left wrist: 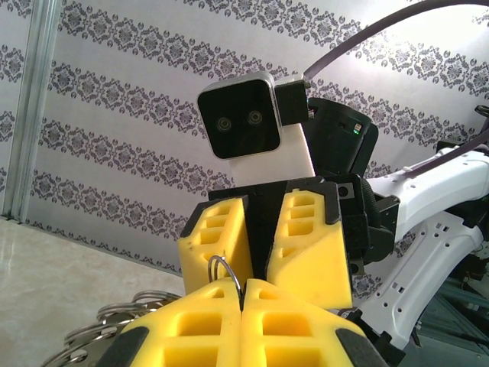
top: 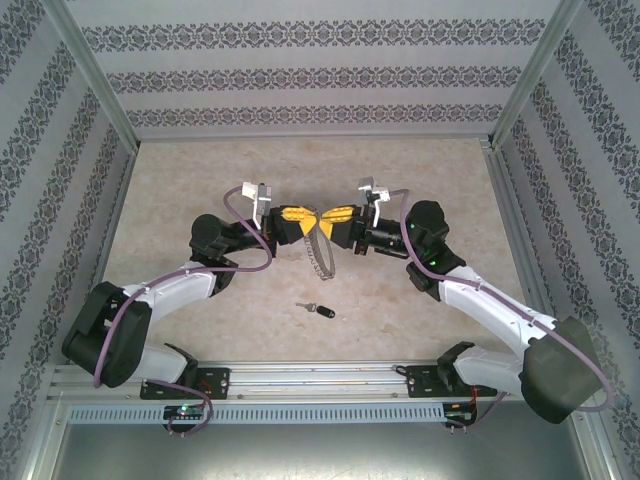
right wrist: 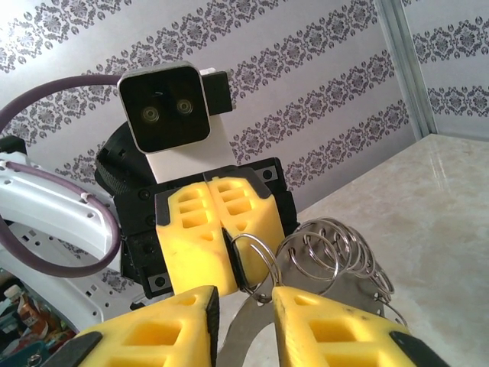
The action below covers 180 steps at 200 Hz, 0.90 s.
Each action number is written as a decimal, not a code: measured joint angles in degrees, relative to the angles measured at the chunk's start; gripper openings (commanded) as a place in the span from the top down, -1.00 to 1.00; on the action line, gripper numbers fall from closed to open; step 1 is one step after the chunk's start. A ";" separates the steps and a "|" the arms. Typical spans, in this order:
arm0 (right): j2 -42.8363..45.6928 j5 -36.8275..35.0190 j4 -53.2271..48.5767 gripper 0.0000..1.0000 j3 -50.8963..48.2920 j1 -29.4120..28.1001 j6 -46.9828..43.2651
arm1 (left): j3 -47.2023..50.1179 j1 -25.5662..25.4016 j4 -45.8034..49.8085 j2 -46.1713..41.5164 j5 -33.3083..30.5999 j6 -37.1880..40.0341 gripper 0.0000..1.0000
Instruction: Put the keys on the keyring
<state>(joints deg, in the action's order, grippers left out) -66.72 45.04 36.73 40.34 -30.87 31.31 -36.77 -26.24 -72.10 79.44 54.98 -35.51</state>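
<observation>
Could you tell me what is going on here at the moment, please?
The two arms meet above the middle of the table, hands facing each other with the keyring hanging between them. The left hand is shut on the keyring's fringed rim. The right hand has its jaws a little apart around it; whether they grip it I cannot tell. The key lies on the table nearer the arm bases, untouched.

light: bright, even, diffuse | shadows: soft | focus: right hand (right wrist: 244, 300) slightly soft near lens
</observation>
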 measured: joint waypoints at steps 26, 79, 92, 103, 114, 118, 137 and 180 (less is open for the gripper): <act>-0.26 -0.79 0.26 0.30 0.04 0.09 0.02 | 0.00 -0.31 -0.13 0.13 0.57 -0.15 1.00; -0.31 -1.14 2.08 0.41 0.04 1.90 0.59 | 0.00 -0.39 -0.17 0.52 0.72 -0.17 1.00; -0.28 -0.92 2.58 0.41 0.04 1.88 0.68 | 0.00 -0.39 -0.17 0.57 0.76 -0.17 1.00; -0.28 -0.63 2.82 0.40 0.04 1.90 0.70 | 0.00 -0.39 -0.17 0.57 0.76 -0.15 1.00; -0.28 -0.50 2.95 0.39 0.04 1.90 0.72 | 0.00 -0.39 -0.17 0.59 0.76 -0.17 1.00; -0.28 -0.37 2.97 0.39 0.04 1.90 0.70 | -0.02 -0.39 -0.17 0.61 0.76 -0.17 1.00; -0.31 0.15 2.97 0.39 0.02 1.88 0.72 | -0.02 -0.39 -0.17 0.61 0.76 -0.17 1.00; -0.31 0.96 2.99 0.39 -0.50 1.86 0.72 | -0.07 -0.39 -0.17 0.68 0.76 -0.17 1.00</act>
<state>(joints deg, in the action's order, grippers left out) -67.02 46.00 39.72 39.83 -29.02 32.03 -36.84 -26.63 -72.27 80.12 55.75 -35.68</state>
